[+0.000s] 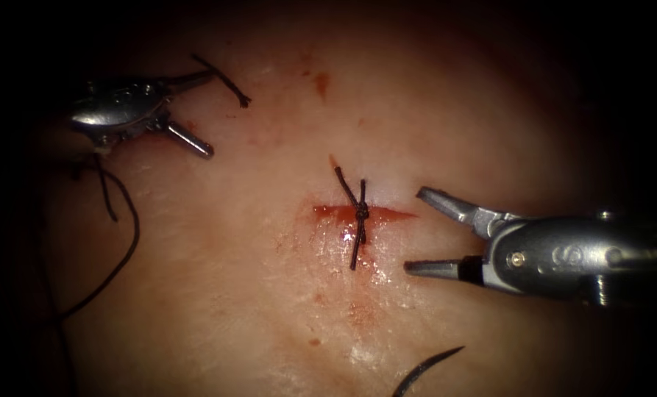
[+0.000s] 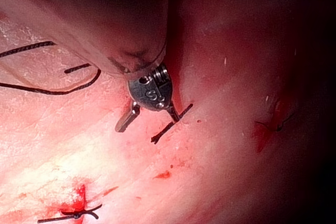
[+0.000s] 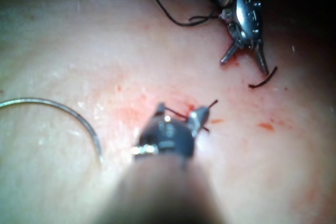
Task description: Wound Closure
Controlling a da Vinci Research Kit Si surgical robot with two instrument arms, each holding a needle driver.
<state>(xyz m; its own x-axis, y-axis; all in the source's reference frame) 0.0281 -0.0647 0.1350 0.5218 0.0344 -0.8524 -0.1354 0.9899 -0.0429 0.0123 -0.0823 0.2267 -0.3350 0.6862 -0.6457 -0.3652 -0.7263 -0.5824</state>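
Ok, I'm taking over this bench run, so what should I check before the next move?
1. Knot sits across the cut, both ends short: ok.
2. Left tool free: fingers open, holding nothing: ok.
3. Right tool free: fingers open, holding nothing, just right of the cut: ok.
4. Needle accounted for: lies on the tissue below the cut, not in it, in neither tool: ok.
5. Scraps cleared: a short thread piece lies by the left tool's upper finger: not ok.
6. Long thread left of the cut joined to the needle: cannot tell.
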